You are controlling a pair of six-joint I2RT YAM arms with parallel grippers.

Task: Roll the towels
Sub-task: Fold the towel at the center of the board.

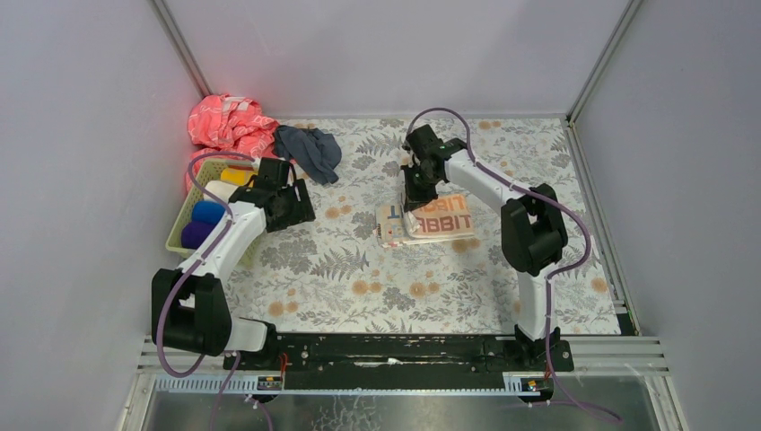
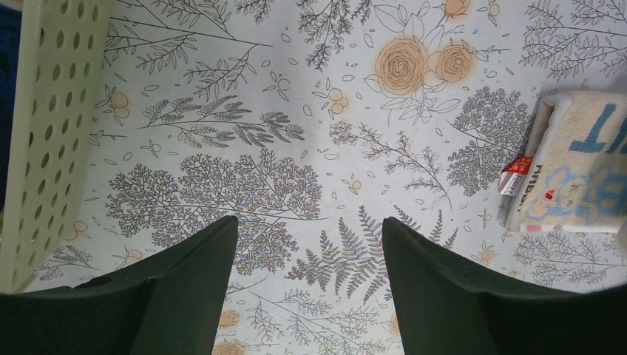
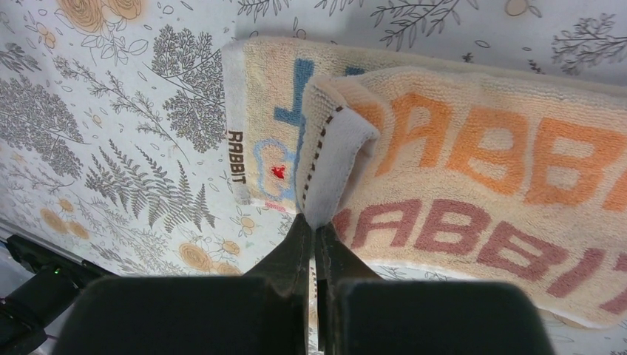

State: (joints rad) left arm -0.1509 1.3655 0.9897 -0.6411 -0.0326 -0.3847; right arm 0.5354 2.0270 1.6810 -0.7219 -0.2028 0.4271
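The right end effector [image 3: 314, 225] is shut on a lifted edge of the towel [image 3: 473, 170], well right of the basket [image 2: 52, 133]; left end effector [image 2: 309, 222] open, empty, beside it; recommend rolling tight, edges square.

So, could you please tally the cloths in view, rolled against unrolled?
Rolled, in the basket: 4 (yellow roll, white roll, blue roll, purple roll)
Unrolled: 3 (pink cloth, grey-blue towel, RABBIT towel)
Total: 7
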